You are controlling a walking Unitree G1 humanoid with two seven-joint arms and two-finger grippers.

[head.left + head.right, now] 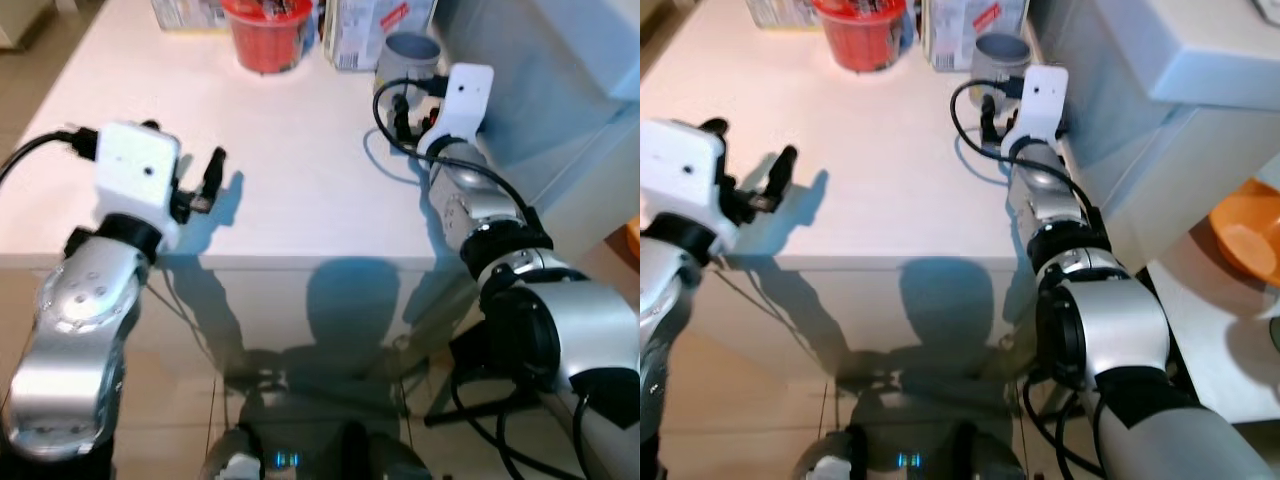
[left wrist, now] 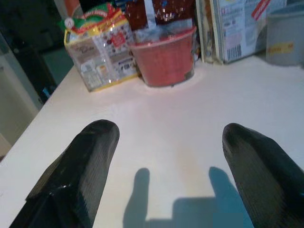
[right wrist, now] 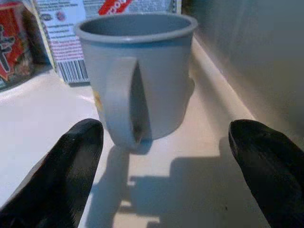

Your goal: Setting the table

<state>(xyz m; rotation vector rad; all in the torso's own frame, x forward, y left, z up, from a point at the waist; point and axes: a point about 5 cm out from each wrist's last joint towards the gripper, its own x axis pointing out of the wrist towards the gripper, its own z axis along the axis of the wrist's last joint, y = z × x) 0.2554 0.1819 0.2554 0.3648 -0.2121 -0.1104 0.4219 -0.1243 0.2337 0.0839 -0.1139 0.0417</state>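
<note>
A grey mug [image 3: 137, 71] stands upright at the far right of the white table [image 1: 300, 190], close to the wall, its handle turned toward my right gripper. That right gripper [image 3: 167, 127] is open just short of the mug [image 1: 410, 50], one finger to each side of the handle and not touching it. Over the table's near left part my left gripper [image 2: 170, 129] is open and holds nothing, its fingers [image 1: 213, 168] casting a shadow on the tabletop.
At the table's back stand a red basket [image 1: 268, 35] of packets, a printed carton [image 1: 362, 30] beside the mug, and a snack bag [image 2: 97, 50] to the left. A grey wall [image 1: 560, 90] bounds the right side. An orange bowl [image 1: 1245, 235] sits on a lower surface at right.
</note>
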